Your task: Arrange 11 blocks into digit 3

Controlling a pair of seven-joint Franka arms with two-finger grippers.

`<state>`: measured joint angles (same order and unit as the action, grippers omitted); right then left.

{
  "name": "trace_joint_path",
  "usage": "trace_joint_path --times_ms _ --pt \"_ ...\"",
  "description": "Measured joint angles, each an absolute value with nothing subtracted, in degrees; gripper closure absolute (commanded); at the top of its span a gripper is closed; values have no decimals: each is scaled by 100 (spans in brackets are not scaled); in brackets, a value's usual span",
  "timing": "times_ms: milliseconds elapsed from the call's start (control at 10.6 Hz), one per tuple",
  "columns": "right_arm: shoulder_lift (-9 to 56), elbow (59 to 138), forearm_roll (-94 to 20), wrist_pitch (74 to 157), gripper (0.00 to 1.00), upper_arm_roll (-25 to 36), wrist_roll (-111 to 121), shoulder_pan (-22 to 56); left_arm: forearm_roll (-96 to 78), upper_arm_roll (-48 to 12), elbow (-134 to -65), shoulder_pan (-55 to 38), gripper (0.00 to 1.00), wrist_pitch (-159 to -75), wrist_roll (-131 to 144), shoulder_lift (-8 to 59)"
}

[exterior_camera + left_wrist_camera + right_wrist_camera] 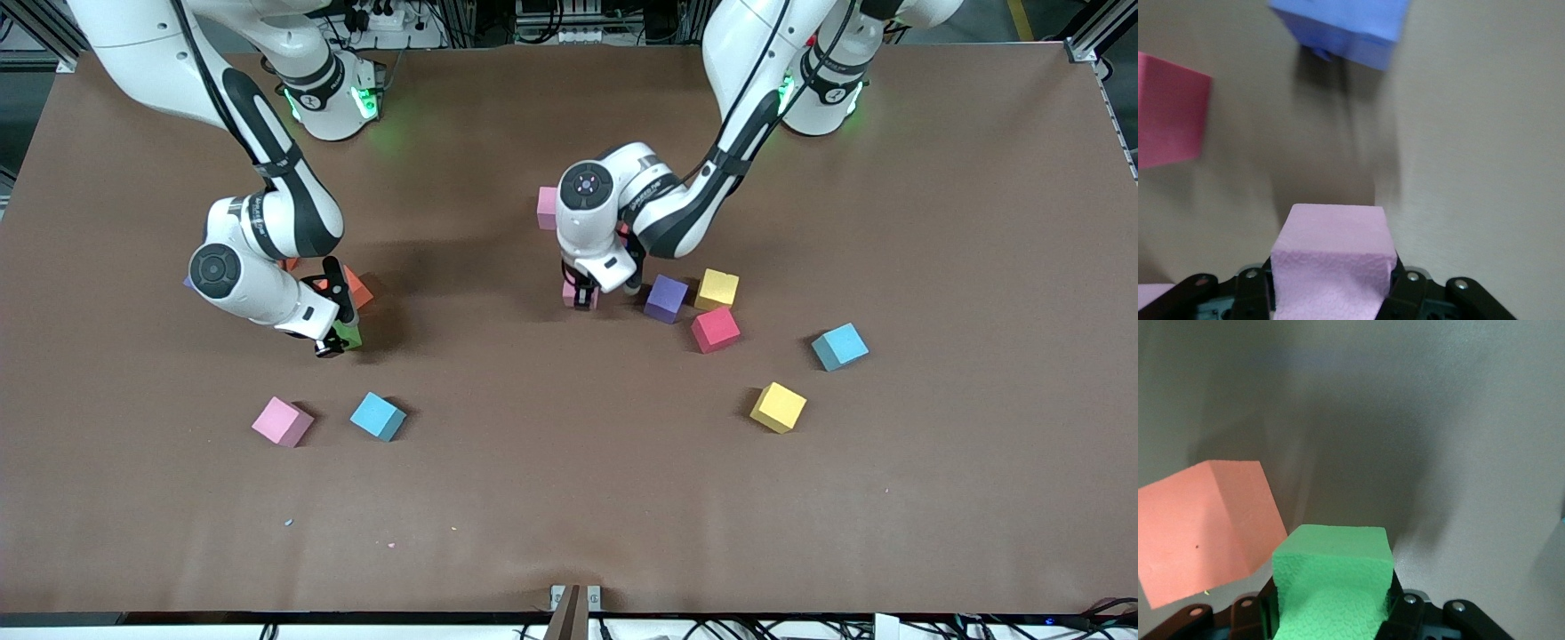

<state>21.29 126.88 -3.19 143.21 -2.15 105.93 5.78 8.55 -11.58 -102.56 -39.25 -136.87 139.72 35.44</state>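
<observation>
My left gripper (582, 300) (1333, 285) is shut on a pink block (569, 293) (1333, 257) near the table's middle. Beside it lie a purple block (666, 298) (1345, 30), a yellow block (717, 289) and a red block (715, 329) (1168, 110). Toward the right arm's end, my right gripper (334, 343) (1331, 608) is shut on a green block (349, 336) (1331, 583), its foam squeezed between the fingers. An orange block (356, 286) (1205, 527) lies close by, farther from the front camera.
Loose blocks: pink (283, 420) and light blue (378, 416) nearer the front camera than the green one; light blue (838, 346) and yellow (778, 407) toward the left arm's end; another pink (547, 207) partly hidden by the left wrist.
</observation>
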Motion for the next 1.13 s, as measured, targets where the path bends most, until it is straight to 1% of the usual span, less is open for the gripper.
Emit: trace_joint_path --times_ms 282,471,753,941,1130 --pt "2124 12582 -319 14310 66 -215 10592 577 855 -1182 -11104 -3891 100 -14301 14364 3116" --pt "2112 12261 -320 13865 63 -214 10583 572 855 -1325 -11685 -3897 100 -14685 14823 2858" --pt "2054 11569 -325 12969 63 -223 10493 571 855 -1482 -11998 -3903 100 -14777 15347 2777" --pt "1970 11451 -331 12827 63 -365 10130 573 855 -1503 -12043 -3923 100 -14791 15488 2755" --pt "1803 11443 -331 12488 63 -660 9495 583 855 -1547 -12118 -4066 100 -14791 15533 2719"
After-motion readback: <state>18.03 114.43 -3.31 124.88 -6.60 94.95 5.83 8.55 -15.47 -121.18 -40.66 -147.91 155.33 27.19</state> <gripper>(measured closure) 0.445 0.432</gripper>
